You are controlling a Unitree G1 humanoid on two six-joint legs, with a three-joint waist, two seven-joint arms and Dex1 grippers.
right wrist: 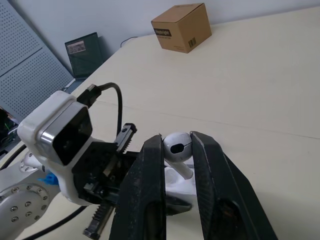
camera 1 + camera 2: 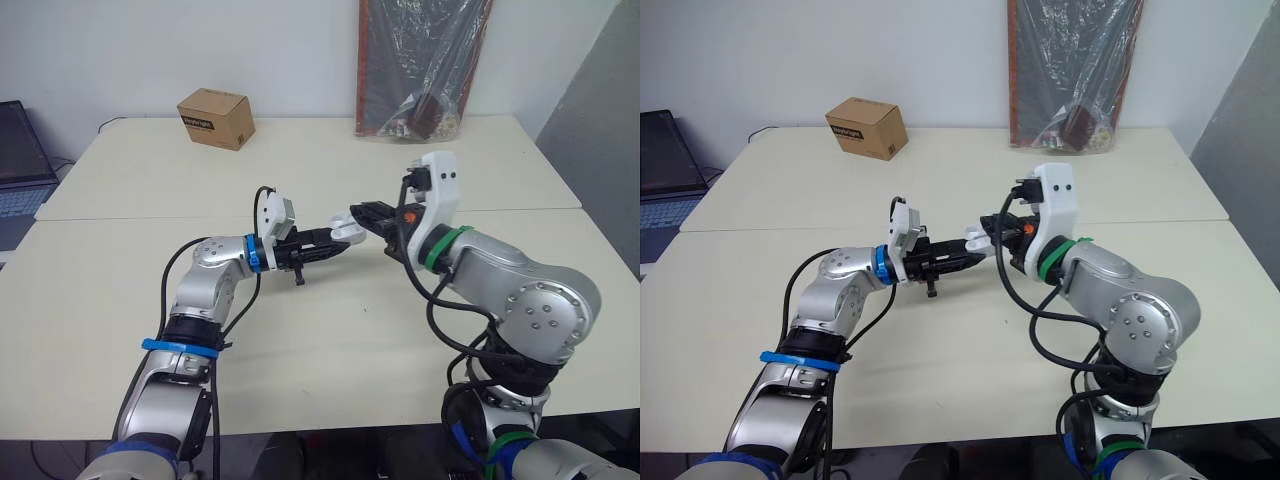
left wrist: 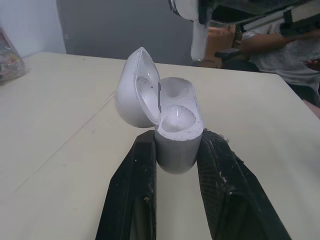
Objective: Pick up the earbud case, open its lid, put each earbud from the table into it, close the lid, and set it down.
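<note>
White earbud case (image 3: 176, 142) open midair; earbud (image 1: 176, 145) just above rim.

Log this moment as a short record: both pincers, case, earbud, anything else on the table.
left pincer: shut on case, held above the table
lid: open
right pincer: shut on earbud
earbud: at the case's opening, stem toward it
also on table: box, far side, to the left
</note>
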